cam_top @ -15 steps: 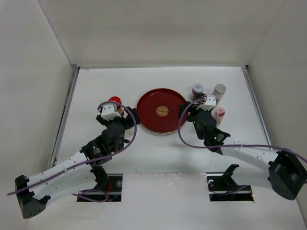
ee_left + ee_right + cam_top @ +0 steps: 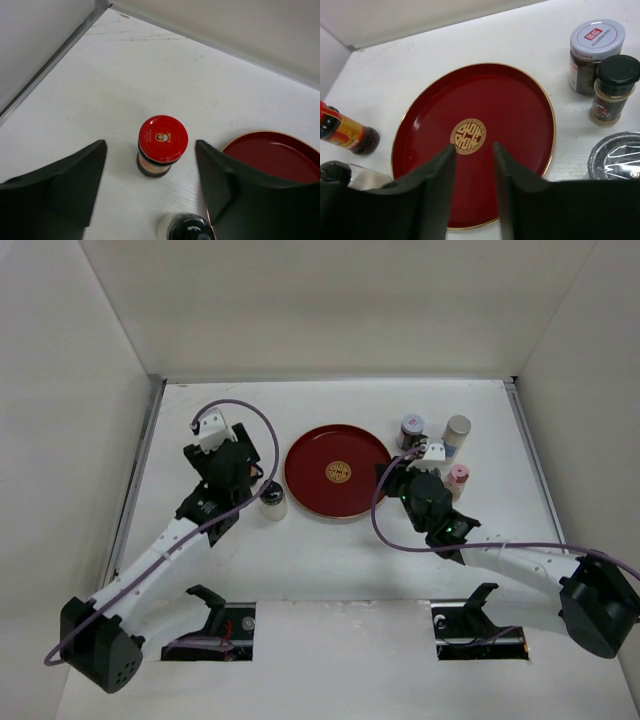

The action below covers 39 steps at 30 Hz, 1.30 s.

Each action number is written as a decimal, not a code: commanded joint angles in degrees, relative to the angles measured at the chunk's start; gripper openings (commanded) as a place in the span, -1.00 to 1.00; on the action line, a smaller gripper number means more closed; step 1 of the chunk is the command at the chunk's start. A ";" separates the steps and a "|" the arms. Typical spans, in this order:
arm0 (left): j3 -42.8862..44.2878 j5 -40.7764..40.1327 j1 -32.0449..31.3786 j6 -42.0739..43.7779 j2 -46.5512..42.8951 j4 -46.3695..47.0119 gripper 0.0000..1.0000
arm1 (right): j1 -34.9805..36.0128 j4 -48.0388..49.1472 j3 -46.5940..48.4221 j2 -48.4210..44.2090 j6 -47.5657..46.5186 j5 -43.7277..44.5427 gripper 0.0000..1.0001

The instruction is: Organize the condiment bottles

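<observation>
In the left wrist view a red-capped jar (image 2: 162,150) stands upright on the white table, just ahead of my left gripper (image 2: 151,148). That gripper is open wide and touches nothing. A black-capped white bottle (image 2: 186,228) stands close under it, beside the round red tray (image 2: 280,155); the same bottle (image 2: 272,503) shows from above. My right gripper (image 2: 473,147) hovers open over the tray (image 2: 520,115) with nothing between its fingers. To its right stand a grey-lidded jar (image 2: 596,50), a black-capped shaker (image 2: 614,90) and a clear-lidded jar (image 2: 617,160).
From above, a silver-capped bottle (image 2: 458,430) and a pink-capped one (image 2: 458,477) stand right of the tray (image 2: 340,472), near the right arm. White walls close in the table on three sides; the left wall's edge (image 2: 50,62) runs well away from the red-capped jar.
My left arm has reached forward and swung up toward the far left, uncovering the black-capped bottle that now stands beside the tray. The right arm has barely moved.
</observation>
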 commanded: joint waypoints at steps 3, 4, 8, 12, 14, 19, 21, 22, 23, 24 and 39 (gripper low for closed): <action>7.33 6.51 4.06 1.12 9.18 -0.83 0.70 | 0.31 2.94 1.07 0.05 -0.03 -2.77 0.44; 8.04 6.95 4.59 1.20 11.38 -1.00 0.73 | 0.39 3.11 1.08 0.22 0.05 -3.03 0.57; 9.62 10.81 7.05 1.03 18.86 -0.31 0.74 | 0.39 3.55 1.25 1.19 -0.12 -4.26 0.75; 9.45 11.00 8.63 0.15 21.85 1.28 0.73 | 0.48 3.64 1.34 1.89 -0.12 -5.06 0.79; 8.84 11.52 9.42 -0.64 22.38 1.72 0.73 | 0.48 3.47 1.69 2.51 -0.12 -5.14 0.80; 8.13 14.85 11.79 -1.17 26.77 3.74 0.71 | 0.48 3.73 1.69 3.04 -0.12 -5.32 0.84; 8.13 15.56 12.24 -1.78 28.27 4.18 0.69 | 0.48 3.64 1.69 3.21 -0.12 -5.32 0.85; 7.87 15.74 12.33 -2.22 28.88 4.35 0.68 | 0.48 3.64 1.69 3.21 -0.12 -5.32 0.86; 7.61 15.74 12.33 -2.83 29.41 4.44 0.68 | 0.48 3.64 1.69 3.04 -0.12 -5.32 0.86; 7.34 15.74 12.24 -3.27 29.85 4.44 0.67 | 0.48 3.73 1.60 3.04 -0.12 -5.32 0.87; 12.68 12.22 7.94 0.41 18.26 9.90 -0.36 | 0.48 3.73 1.43 2.95 0.14 -5.41 0.91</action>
